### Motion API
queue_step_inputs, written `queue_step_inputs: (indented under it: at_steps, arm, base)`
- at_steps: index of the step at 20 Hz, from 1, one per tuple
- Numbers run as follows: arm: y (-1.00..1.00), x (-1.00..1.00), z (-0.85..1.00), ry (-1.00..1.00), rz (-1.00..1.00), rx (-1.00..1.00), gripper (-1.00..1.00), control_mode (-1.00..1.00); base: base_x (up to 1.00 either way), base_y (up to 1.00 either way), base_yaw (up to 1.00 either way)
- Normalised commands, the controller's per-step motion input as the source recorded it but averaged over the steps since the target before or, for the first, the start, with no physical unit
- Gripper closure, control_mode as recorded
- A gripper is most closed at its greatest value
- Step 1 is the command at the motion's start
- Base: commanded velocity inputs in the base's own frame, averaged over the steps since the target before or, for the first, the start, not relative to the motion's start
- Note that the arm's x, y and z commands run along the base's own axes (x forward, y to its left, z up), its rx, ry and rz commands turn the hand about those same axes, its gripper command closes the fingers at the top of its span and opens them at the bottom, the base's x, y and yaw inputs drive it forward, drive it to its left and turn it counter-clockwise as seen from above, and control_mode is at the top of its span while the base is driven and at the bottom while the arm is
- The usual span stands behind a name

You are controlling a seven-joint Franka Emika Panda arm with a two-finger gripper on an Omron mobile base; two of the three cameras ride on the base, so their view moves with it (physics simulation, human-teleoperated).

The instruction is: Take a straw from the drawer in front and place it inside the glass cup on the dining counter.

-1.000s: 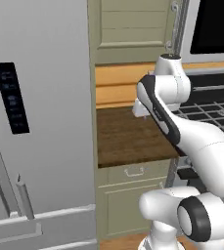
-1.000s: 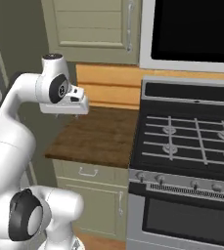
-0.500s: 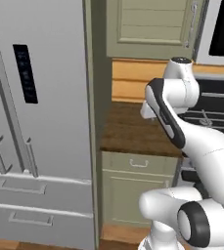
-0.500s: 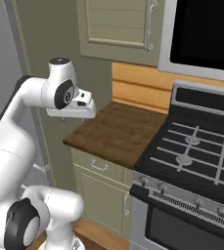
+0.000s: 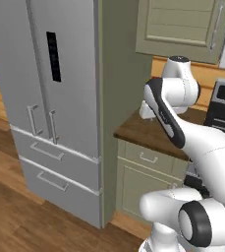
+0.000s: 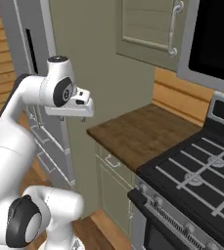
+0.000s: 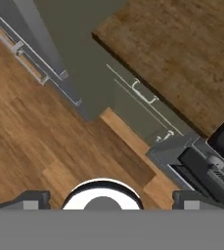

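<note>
My gripper [image 7: 111, 200] is open, its two dark fingertips [image 7: 33, 200] wide apart with nothing between them. It points down over the wooden floor, in front of a shut sage-green drawer [image 7: 143, 93] with a thin silver handle. That drawer [image 5: 148, 157] sits just under a small brown wood counter [image 5: 151, 130], and the hand [image 5: 144, 112] hangs just left of the counter's left end. In the right base view the gripper [image 6: 75, 113] is left of the counter [image 6: 133, 132] and above the drawer [image 6: 112, 161]. The straw, the glass cup and the dining counter are out of view.
A tall grey fridge [image 5: 60, 98] with two lower drawers stands left of the counter, behind a sage-green side panel. A black gas stove [image 6: 201, 171] adjoins the counter on the right, under a dark microwave [image 6: 216, 39]. Sage-green wall cabinets [image 5: 182, 24] hang above. Open wooden floor [image 5: 15, 206] lies at the left.
The whole picture has slid right as the base turns left: the fridge now fills the left, the stove has moved to the edge. The gripper stays open and empty.
</note>
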Motion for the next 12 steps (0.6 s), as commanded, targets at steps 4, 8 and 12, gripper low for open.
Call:
queue_step_inputs:
  at_steps: [4,8,12]
  arm:
    - [0.0,0.0,0.0,0.0,0.0,0.0,-1.0,1.0]
    - [0.0,0.0,0.0,0.0,0.0,0.0,-1.0,1.0]
    - [0.0,0.0,0.0,0.0,0.0,0.0,-1.0,1.0]
  base:
    - [-0.28,-1.0,0.39]
    - [-0.13,-0.86,0.26]
    - [0.19,-0.77,0.2]
